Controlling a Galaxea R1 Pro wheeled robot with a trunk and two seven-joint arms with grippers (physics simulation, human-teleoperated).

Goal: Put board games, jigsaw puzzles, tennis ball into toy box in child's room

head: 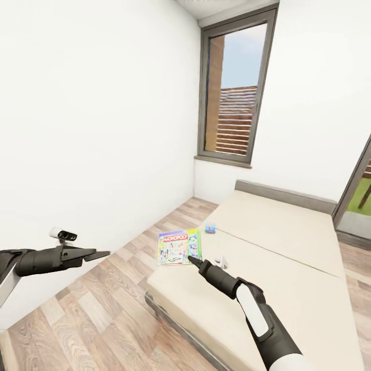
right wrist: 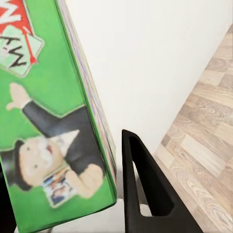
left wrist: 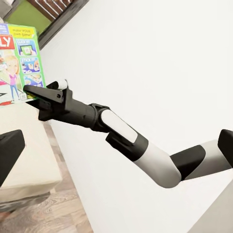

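Observation:
A green-and-white Monopoly board game (head: 179, 247) is held up in the air, in front of the bed (head: 288, 268). My right gripper (head: 195, 259) is shut on the board game's near edge. The left wrist view shows that gripper (left wrist: 38, 93) clamped on the board game (left wrist: 19, 58). In the right wrist view the green board game (right wrist: 53, 126) sits against one black finger (right wrist: 145, 194). A small blue board game (head: 210, 228) lies flat on the mattress just beyond. My left gripper (head: 98, 254) hangs open over the floor, left of the bed.
A white wall (head: 93, 129) runs close along the left. Wood-plank floor (head: 103, 314) lies between the wall and the bed. A tall window (head: 237, 87) is in the far corner and a door frame (head: 355, 190) stands at the right edge.

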